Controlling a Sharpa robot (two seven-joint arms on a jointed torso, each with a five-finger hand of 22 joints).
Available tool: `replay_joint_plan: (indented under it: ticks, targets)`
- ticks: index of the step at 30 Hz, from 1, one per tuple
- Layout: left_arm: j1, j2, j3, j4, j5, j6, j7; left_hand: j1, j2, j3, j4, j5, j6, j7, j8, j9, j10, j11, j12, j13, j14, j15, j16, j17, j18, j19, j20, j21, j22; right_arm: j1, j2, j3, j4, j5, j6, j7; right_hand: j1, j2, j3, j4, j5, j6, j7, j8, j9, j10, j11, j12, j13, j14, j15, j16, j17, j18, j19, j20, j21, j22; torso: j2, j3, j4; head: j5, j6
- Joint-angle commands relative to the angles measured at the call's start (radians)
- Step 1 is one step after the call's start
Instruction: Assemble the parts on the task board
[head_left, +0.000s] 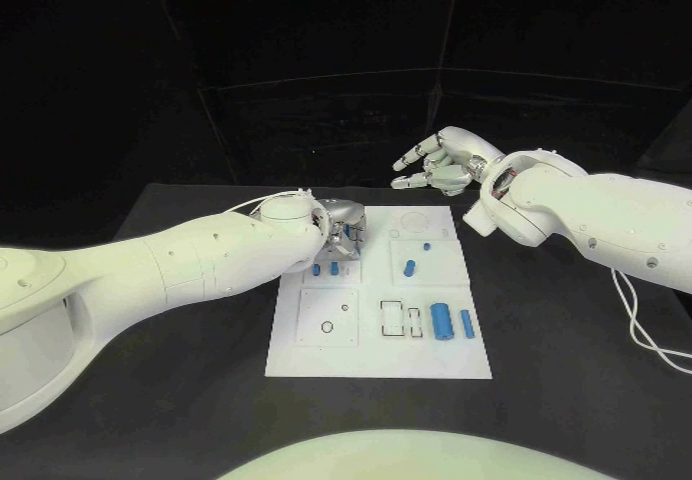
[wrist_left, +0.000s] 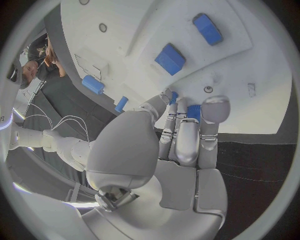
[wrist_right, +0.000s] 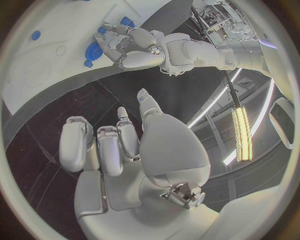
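The white task board (head_left: 378, 355) lies mid-table. My left hand (head_left: 339, 232) hangs over its far left corner, with two small blue parts (head_left: 325, 269) just in front of it. In the left wrist view its fingers (wrist_left: 187, 130) point down at the board, close together, and small blue parts (wrist_left: 174, 96) peek out between the tips. Whether one is pinched is hidden. More blue parts lie mid-board (head_left: 411, 267) and as two larger pieces (head_left: 453, 322) at the right. My right hand (head_left: 440, 160) is raised beyond the board's far edge, fingers apart and holding nothing.
Printed outlines (head_left: 392, 317) and a small ring mark (head_left: 327, 327) sit on the board's near half. Bare black table (head_left: 159, 400) surrounds the board. A white cable (head_left: 642, 325) trails on the table at the right.
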Motion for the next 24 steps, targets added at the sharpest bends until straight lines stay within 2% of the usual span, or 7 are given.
replay_joint_plan:
  ticks: [1,5,10,17,20,24]
  targets:
    - [-0.003,0.003,-0.001,-0.005,-0.006,0.01,0.011,0.004,0.013,0.012,-0.004,0.001,0.013,0.0,-0.002,0.0,0.015,0.0,-0.008,-0.003,0.006,-0.004,0.005,0.002,-0.014,0.01,0.001,0.01,0.008,0.002,0.001,0.001,0.0,-0.001,0.005,0.005,-0.004,0.009,-0.003,-0.001,0.005,-0.001,-0.002,0.005,-0.001,-0.006,-0.001,-0.005,0.036,0.067,-0.006,-0.005,0.092,0.017,-0.003,0.0,-0.007,0.0,-0.001,-0.0001,-0.0005,0.0,-0.001]
    - [-0.004,0.003,-0.001,-0.01,-0.006,-0.005,0.018,0.02,0.028,0.039,-0.014,0.001,0.032,-0.001,-0.002,0.001,0.04,-0.004,-0.012,-0.01,0.009,-0.008,0.009,0.004,-0.018,0.017,-0.003,0.031,0.03,0.002,0.002,0.001,0.0,-0.001,0.005,0.006,-0.004,0.009,-0.003,-0.001,0.005,-0.001,-0.002,0.005,-0.001,-0.006,-0.001,-0.005,0.036,0.067,-0.006,-0.005,0.092,0.017,-0.003,0.0,-0.007,0.0,-0.001,0.0002,0.0002,0.0,-0.001]
    - [-0.007,-0.009,-0.001,-0.002,0.012,-0.075,0.053,0.039,0.033,0.069,-0.033,0.001,0.044,0.0,-0.008,-0.001,0.058,-0.006,-0.022,-0.019,0.014,-0.011,0.015,0.009,-0.025,0.029,-0.006,0.068,0.069,0.002,0.002,0.001,0.0,-0.001,0.006,0.006,-0.004,0.009,-0.003,-0.001,0.005,-0.001,-0.002,0.005,-0.001,-0.006,-0.001,-0.005,0.036,0.067,-0.006,-0.005,0.092,0.017,-0.003,0.0,-0.007,0.0,-0.002,0.0,0.0004,0.0,0.002]
    - [-0.008,-0.033,0.0,0.021,0.06,-0.161,0.099,0.034,0.025,0.094,-0.048,0.0,0.06,0.003,-0.018,-0.001,0.084,-0.006,-0.039,-0.029,0.017,-0.012,0.013,-0.001,-0.031,0.04,-0.009,0.099,0.1,0.002,0.001,0.001,0.0,-0.001,0.006,0.007,-0.004,0.009,-0.003,-0.001,0.005,-0.001,-0.002,0.005,-0.001,-0.006,-0.001,-0.005,0.036,0.067,-0.006,-0.005,0.092,0.017,-0.003,0.0,-0.007,0.0,-0.001,0.0004,0.0011,-0.001,0.004]
    - [-0.009,-0.049,0.001,0.04,0.091,-0.18,0.11,0.03,0.02,0.098,-0.05,0.0,0.061,0.004,-0.022,-0.002,0.087,-0.006,-0.044,-0.032,0.017,-0.012,0.011,-0.005,-0.032,0.04,-0.009,0.102,0.103,0.002,0.001,0.001,-0.002,-0.001,0.005,0.008,-0.002,0.011,-0.003,-0.002,0.005,-0.001,-0.002,0.006,-0.001,-0.006,-0.001,-0.005,0.036,0.067,-0.006,-0.005,0.091,0.017,-0.003,0.0,-0.007,-0.001,-0.001,0.0002,0.0004,-0.001,0.005]
    - [-0.009,-0.071,0.003,0.063,0.109,-0.193,0.12,0.023,0.015,0.101,-0.052,0.0,0.064,0.004,-0.026,-0.002,0.091,-0.005,-0.049,-0.035,0.018,-0.011,0.011,-0.006,-0.035,0.043,-0.009,0.114,0.116,0.002,0.0,0.001,-0.005,-0.001,0.005,0.008,-0.002,0.011,-0.003,-0.002,0.005,-0.001,-0.002,0.006,-0.001,-0.006,-0.001,-0.005,0.036,0.067,-0.006,-0.005,0.091,0.017,-0.003,0.0,-0.007,-0.001,-0.001,0.0001,0.0028,-0.002,0.004]
